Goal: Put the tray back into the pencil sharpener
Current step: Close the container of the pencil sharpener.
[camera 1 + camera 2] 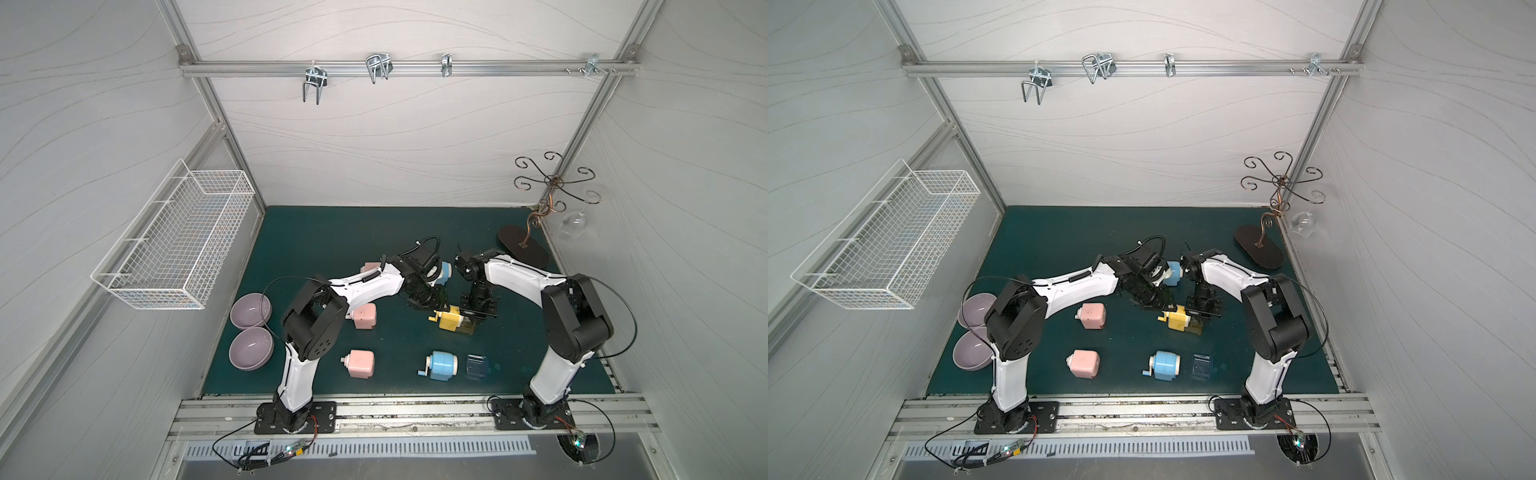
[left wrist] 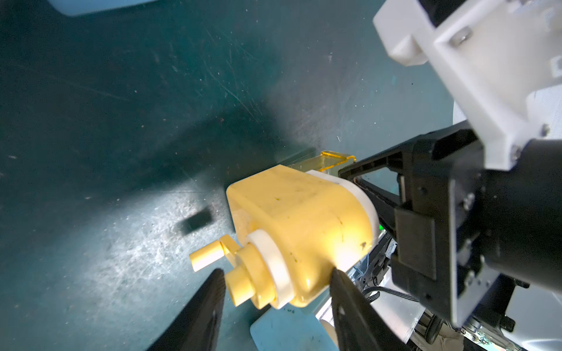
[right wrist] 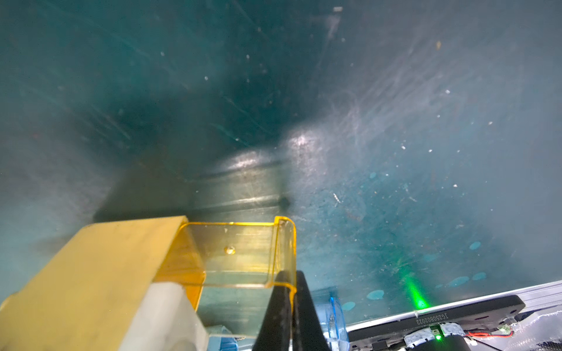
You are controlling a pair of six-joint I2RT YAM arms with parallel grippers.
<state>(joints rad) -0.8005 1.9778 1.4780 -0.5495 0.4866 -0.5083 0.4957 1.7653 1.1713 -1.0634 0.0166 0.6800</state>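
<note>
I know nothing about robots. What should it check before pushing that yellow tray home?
1. Grip: right arm's fingers pinch the clear yellow plastic tray by its wall: ok.
2. Entry: tray started into the yellow crank pencil sharpener: ok.
3. Seating: much of the tray sticks out: not ok.
4. Bracing: left arm's fingers straddle the sharpener's crank end: ok; firm hold: cannot tell.
5. Alignment with the slot: cannot tell.

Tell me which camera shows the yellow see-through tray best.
The right wrist view: the tray appears close up, partly inside the yellow sharpener, right pincer shut on its end wall. Left wrist shows one corner; both top views show a small amber sliver.
</note>
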